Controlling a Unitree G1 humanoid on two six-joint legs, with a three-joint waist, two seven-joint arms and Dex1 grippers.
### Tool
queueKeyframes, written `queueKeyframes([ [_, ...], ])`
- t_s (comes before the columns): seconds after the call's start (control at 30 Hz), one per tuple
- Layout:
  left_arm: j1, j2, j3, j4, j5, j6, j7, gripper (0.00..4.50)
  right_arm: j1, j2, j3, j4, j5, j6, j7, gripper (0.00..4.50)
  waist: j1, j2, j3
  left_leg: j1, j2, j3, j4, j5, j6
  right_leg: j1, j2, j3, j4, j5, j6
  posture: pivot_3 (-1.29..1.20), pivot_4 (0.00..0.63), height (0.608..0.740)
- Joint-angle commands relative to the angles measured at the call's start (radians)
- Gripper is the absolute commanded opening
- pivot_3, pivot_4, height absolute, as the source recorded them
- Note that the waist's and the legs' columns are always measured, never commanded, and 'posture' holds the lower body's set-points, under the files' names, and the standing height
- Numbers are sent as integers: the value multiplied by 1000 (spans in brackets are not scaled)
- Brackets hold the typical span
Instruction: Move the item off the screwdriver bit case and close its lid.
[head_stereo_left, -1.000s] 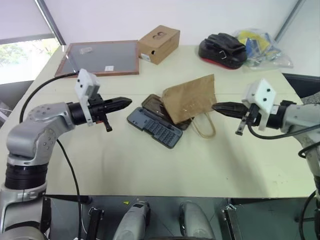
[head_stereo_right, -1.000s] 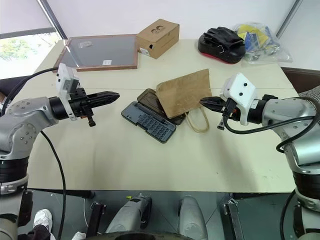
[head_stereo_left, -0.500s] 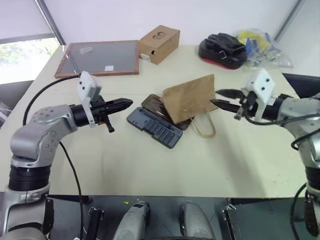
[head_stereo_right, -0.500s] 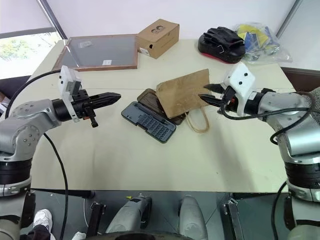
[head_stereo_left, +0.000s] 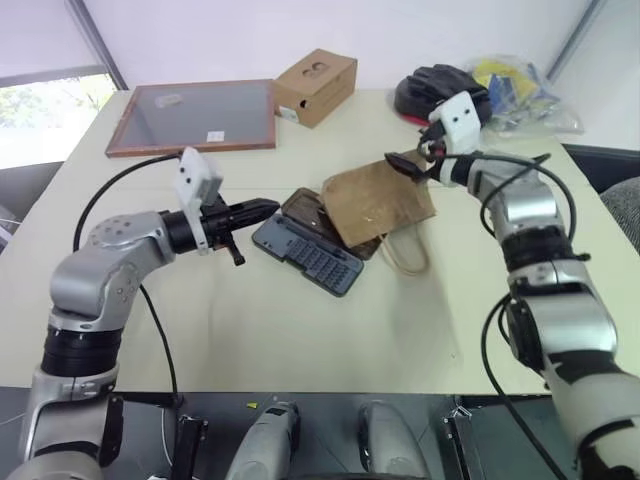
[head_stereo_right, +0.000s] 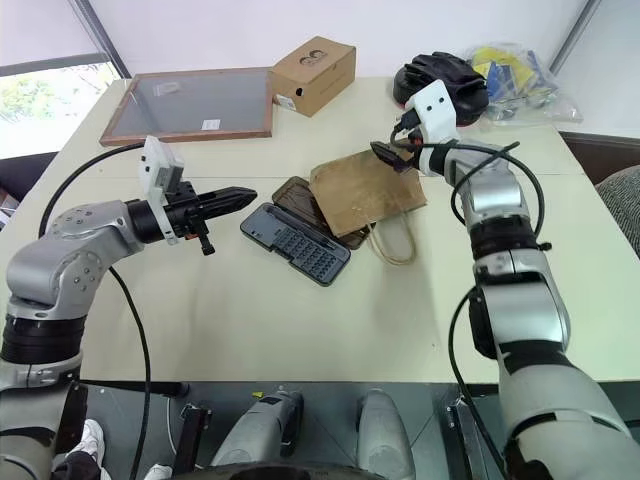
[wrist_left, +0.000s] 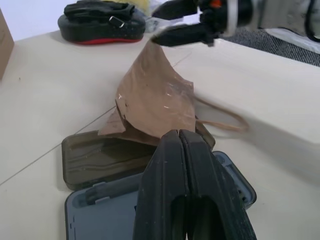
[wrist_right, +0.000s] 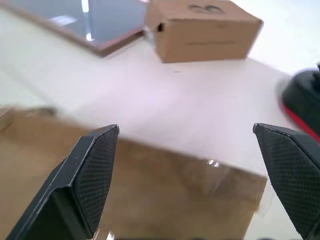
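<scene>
Lying nearest on the pale table, flat rectangular screwdriver bit case with dark grey-blue base and rows of small bits, open, with hinged translucent smoky-brown plastic lid folded back flat on the table on the far side of the base. Resting across the lid and the far right end of the base, small flat brown kraft paper bag, tilted, upper edge raised off the table, thin twisted paper loop handles trailing onto the tabletop to the right of the case. Hovering just left of the case, left gripper, black fingers pressed fully together and holding nothing, tips pointing level toward the case's left end and close to it; seen along those fingers in the left wrist view, base, lid and bag directly ahead. Reaching over the bag's far upper corner, right gripper, fingers spread wide with nothing between them, tips at the bag's top edge; contact with the paper impossible to tell. Farther back, wood-framed dark board at the far left, brown cardboard box beside it, black pouch with a red edge and clear plastic bag with yellow and blue contents at the far right.
</scene>
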Motion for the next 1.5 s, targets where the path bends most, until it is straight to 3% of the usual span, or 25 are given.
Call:
queueKeyframes([
  [0.03, 6, 6, 25, -49, -2, -12, 17, 0, -78, 12, -47, 141, -5, -61, -27, 4477, 0, 0, 0, 0, 0, 0, 0, 0, 0, 0, 0, 0, 0, 0, 0, 0, 150, 740],
  [0.37, 37, 4, 38, -99, -10, -2, 58, 0, -133, 8, -60, 325, -57, -135, -58, 4477, -22, 0, 0, 0, -1, 0, 0, 0, 0, -1, 0, 0, 1, 0, 0, 0, 150, 740],
  [1.07, 1, -12, 31, -59, -3, -18, 51, 0, -101, 29, -147, 360, -39, -73, 4, 4477, -29, 0, 0, 0, -1, 11, 1, 0, 0, -11, 1, 13, 12, 0, 0, 0, 150, 740],
  [1.5, 44, -3, 67, -113, -19, -4, 89, 0, -72, 68, -182, 375, -26, -19, 213, 4477, -48, 0, 0, 0, 1, 20, 1, 0, 0, -13, 2, 18, 15, 0, 0, 0, 150, 740],
])
